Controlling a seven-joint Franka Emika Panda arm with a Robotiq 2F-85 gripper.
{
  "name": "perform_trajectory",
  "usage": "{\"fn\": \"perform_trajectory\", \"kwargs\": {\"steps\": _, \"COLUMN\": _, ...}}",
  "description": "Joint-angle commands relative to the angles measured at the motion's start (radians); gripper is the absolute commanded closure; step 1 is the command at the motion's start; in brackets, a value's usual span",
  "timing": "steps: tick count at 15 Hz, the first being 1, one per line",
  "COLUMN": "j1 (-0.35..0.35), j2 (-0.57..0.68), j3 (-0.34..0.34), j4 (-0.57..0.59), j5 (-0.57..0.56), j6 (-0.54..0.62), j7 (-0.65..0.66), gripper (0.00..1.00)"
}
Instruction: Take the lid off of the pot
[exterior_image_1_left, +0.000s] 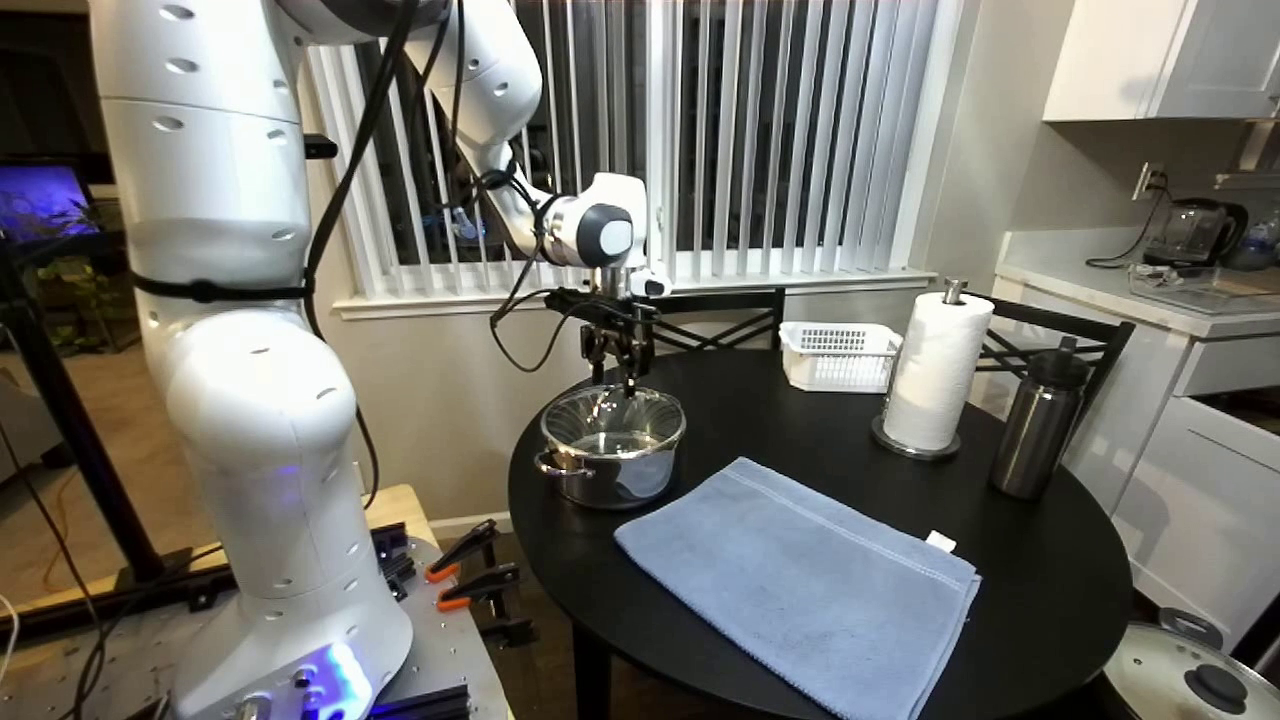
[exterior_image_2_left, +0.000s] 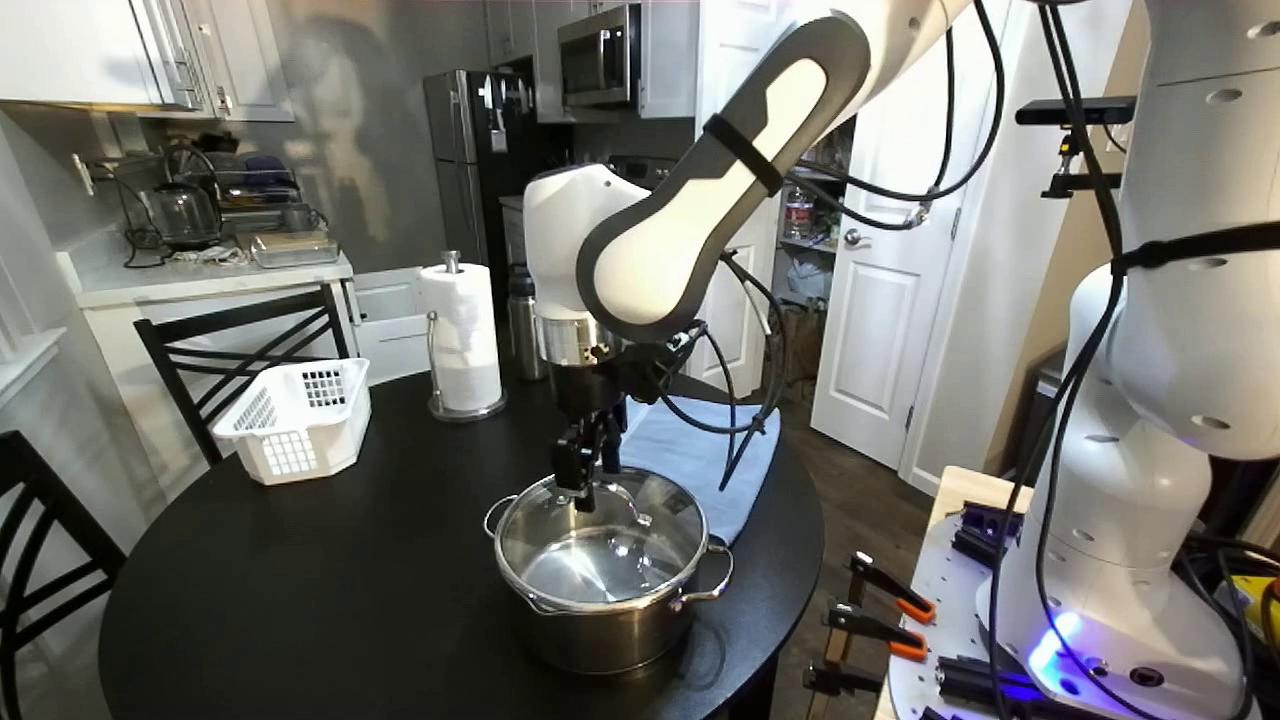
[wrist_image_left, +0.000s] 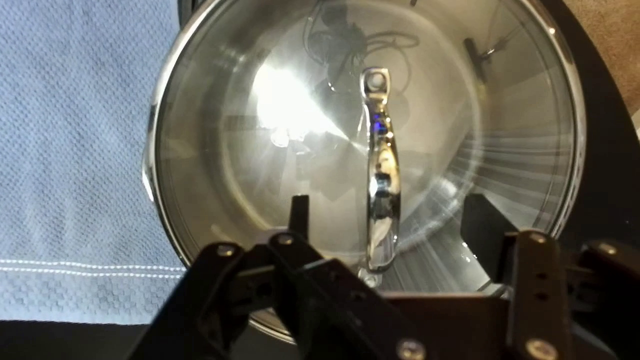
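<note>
Claw (wrist_image_left: 386, 212) is right over the lid (wrist_image_left: 325, 165), fingers (wrist_image_left: 477, 225) well spread, gripping nothing. In the wrist view the lid's metal handle (wrist_image_left: 384, 200) runs thru the gap, approx. midway; can't tell if the tips are low enough to straddle it. Lid's on the pot (exterior_image_2_left: 610, 640) in both exterior views, seated on the rim, looks level, handle up. So step in hand, imo: lining up the grasp, lift not begun. Next move prob. = ease down if the tips are high, squeeze the handle, then go straight up & level; polished metal cd slip, and a tilt cd snag the rim.

Pot: thru the glass I see to the bottom + lots of glare, no food that I can make out. Just beside it on the black table (exterior_image_2_left: 300, 580), a blue towel (exterior_image_1_left: 800, 580) laid flat. Farther back, white basket (exterior_image_1_left: 840, 372): slatted walls visible, floor mostly hid, so contents unk. Past the paper towel roll (exterior_image_1_left: 940, 370), a steel bottle (exterior_image_1_left: 1030, 445) w/ dark cap (exterior_image_1_left: 1058, 370) on; can't see in. Far off on the counter (exterior_image_2_left: 200, 281), a glass kettle (exterior_image_2_left: 184, 214) and a clear dish (exterior_image_2_left: 295, 250), too small to say what's in either.
</note>
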Motion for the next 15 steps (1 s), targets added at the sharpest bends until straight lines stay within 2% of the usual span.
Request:
{"fn": "perform_trajectory", "kwargs": {"steps": 1, "j1": -0.011, "j2": 0.01, "j3": -0.003, "j4": 0.006, "j5": 0.031, "j6": 0.019, "j7": -0.036, "gripper": 0.51}}
{"fn": "perform_trajectory", "kwargs": {"steps": 8, "j1": -0.009, "j2": 0.023, "j3": -0.007, "j4": 0.01, "j5": 0.029, "j6": 0.014, "j7": -0.035, "gripper": 0.96}}
{"fn": "perform_trajectory", "kwargs": {"steps": 10, "j1": -0.008, "j2": 0.016, "j3": -0.005, "j4": 0.005, "j5": 0.034, "j6": 0.017, "j7": -0.038, "gripper": 0.99}}
{"fn": "perform_trajectory", "kwargs": {"steps": 11, "j1": -0.006, "j2": 0.001, "j3": -0.002, "j4": -0.006, "j5": 0.037, "j6": 0.021, "j7": -0.039, "gripper": 0.96}}
{"fn": "perform_trajectory", "kwargs": {"steps": 15, "j1": 0.012, "j2": -0.104, "j3": 0.025, "j4": -0.062, "j5": 0.05, "j6": -0.034, "j7": -0.033, "gripper": 0.96}}
